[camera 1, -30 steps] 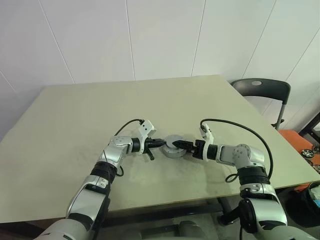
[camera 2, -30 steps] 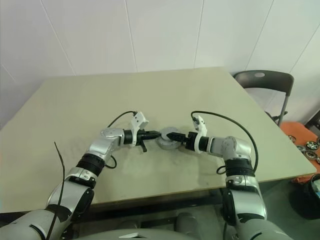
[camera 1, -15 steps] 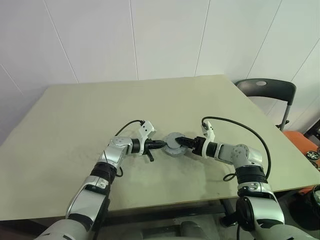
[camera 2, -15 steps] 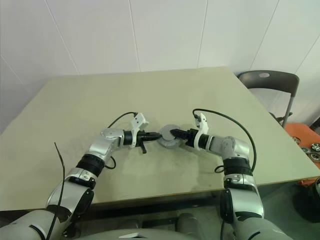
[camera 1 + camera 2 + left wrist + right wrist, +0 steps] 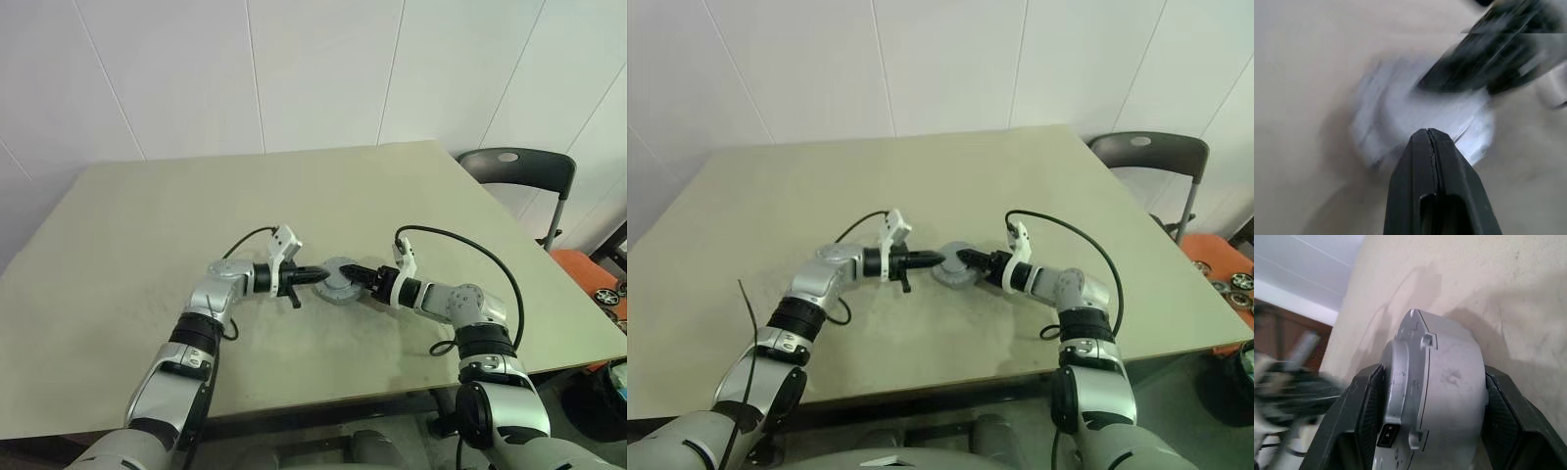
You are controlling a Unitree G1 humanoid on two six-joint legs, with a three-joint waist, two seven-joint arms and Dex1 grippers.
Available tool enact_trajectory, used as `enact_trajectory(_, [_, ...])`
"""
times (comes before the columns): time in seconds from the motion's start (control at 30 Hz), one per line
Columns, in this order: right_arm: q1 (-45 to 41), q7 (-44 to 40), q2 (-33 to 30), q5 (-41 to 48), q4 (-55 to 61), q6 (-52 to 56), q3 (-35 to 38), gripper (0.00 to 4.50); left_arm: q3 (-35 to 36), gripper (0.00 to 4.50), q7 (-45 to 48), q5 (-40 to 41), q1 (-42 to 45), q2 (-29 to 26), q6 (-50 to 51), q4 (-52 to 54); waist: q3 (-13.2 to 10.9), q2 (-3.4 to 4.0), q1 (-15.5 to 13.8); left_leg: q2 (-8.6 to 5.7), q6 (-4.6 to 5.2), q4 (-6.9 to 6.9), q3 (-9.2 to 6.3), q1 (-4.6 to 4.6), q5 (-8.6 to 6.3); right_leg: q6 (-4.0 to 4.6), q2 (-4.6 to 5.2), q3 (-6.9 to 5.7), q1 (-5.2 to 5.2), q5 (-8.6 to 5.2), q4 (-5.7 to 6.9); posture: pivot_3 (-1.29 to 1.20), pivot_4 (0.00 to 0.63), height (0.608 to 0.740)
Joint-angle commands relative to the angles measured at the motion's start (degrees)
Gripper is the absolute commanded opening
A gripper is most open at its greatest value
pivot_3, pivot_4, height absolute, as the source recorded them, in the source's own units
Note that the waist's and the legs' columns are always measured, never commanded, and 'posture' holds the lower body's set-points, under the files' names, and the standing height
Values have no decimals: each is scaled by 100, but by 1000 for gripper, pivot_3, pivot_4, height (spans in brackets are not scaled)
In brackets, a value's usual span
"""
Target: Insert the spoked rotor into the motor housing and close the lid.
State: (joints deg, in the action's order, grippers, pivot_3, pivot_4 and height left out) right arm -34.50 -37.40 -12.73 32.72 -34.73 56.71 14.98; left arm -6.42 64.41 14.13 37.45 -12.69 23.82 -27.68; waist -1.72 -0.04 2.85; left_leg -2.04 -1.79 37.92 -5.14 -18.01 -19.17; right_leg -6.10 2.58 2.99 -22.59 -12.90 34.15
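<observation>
The motor housing (image 5: 340, 282) sits near the middle of the desk (image 5: 147, 225), squarely between the two arms. The right claw (image 5: 1425, 431) has its fingers either side of the housing's round wall, pads against it, gripping from the right. The left claw (image 5: 320, 276), fingers pressed together and holding nothing, points rightward with its tip just over the housing's left rim, where the lid (image 5: 1440, 110) seems to lie on top.

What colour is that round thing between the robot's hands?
The motor housing is plain silver-grey metal, seen best in the right wrist view.
</observation>
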Motion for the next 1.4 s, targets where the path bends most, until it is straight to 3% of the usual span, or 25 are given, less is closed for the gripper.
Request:
enact_trajectory(0.03, [226, 534, 108, -391, -649, -203, -91, 2403, 588, 0, 228, 812, 369, -315, 645, 824, 0, 0, 52, 1, 0, -2, -1, -2, 0, 1, -1, 0, -2, 0, 0, 0, 0, 740])
enact_trajectory(0.13, [215, 549, 154, -380, -725, -269, -52, 2403, 759, 0, 36, 934, 400, -448, 772, 800, 2, 16, 113, 4, 0, -17, -6, 4, 0, 0, -1, 0, 18, -1, 1, 0, 0, 740])
enact_trajectory(0.2, [204, 571, 183, -360, -750, -290, -8, 2403, 849, 0, -91, 940, 404, -522, 746, 713, 3, 21, 116, 1, 0, -29, -4, 53, 0, 4, 1, 1, 43, -6, -2, 0, 0, 740])
enact_trajectory(0.63, [255, 666, 125, -112, -672, -83, 340, 2306, 1279, 0, -719, 1201, 63, -636, 750, 671, -2, 10, 109, 0, -1, -62, -10, 58, 1, -1, 0, 2, 23, -2, -4, 0, 0, 740])
enact_trajectory(1.0, [-420, 1727, 254, 486, -1037, 111, 1249, 2306, 1413, 0, -1320, 1320, -603, -444, 855, 831, -8, 8, 75, -1, -2, -58, -10, 55, 1, 8, 12, 8, 23, -7, -11, 0, 0, 740])
enact_trajectory(1.4, [-957, 2309, 322, 1041, -770, 302, 1697, 2306, 1606, 0, -1555, 1547, -631, -290, 982, 642, -24, 12, -27, -9, -5, -76, -10, -42, 3, 26, 13, 10, -91, 19, -6, 0, 0, 740])
